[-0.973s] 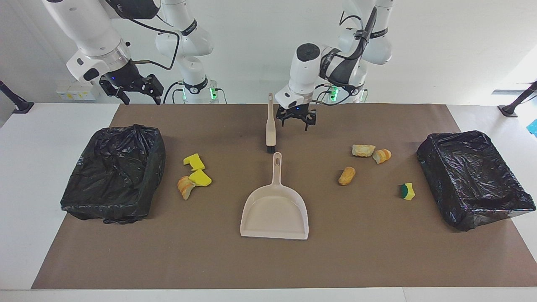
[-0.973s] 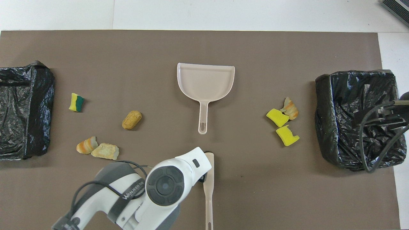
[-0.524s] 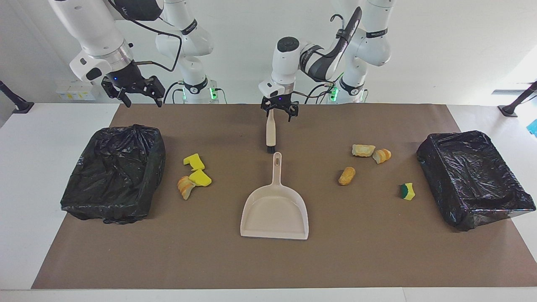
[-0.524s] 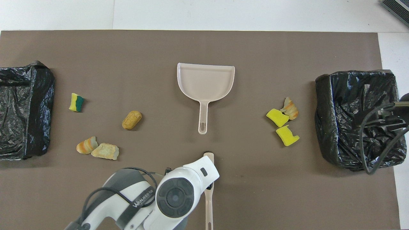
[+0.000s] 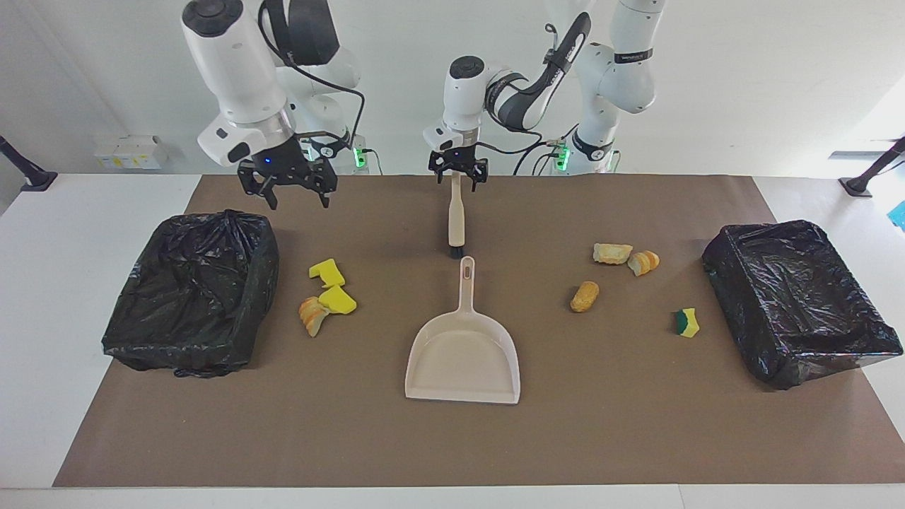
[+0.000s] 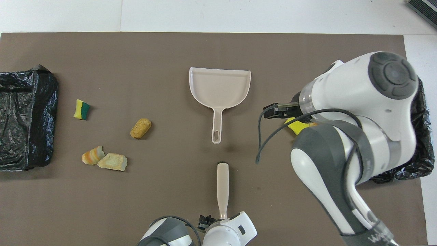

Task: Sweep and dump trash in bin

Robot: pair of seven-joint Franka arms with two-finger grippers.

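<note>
The left arm reaches toward the table's middle, wrist vertical, its tool [image 5: 457, 174] pointing straight down just above the worktop, fingers spread. The right arm is bent high, forearm upright, its tool [image 5: 286, 185] hanging raised with fingers [image 5: 271, 200] apart and pointing down.

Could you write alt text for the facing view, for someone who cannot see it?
The left pincer sits at the handle end of a brush lying on a brown mat, just above a beige dustpan. Sponge and bread scraps lie between two black-lined bins; the right pincer hangs open near one.
</note>
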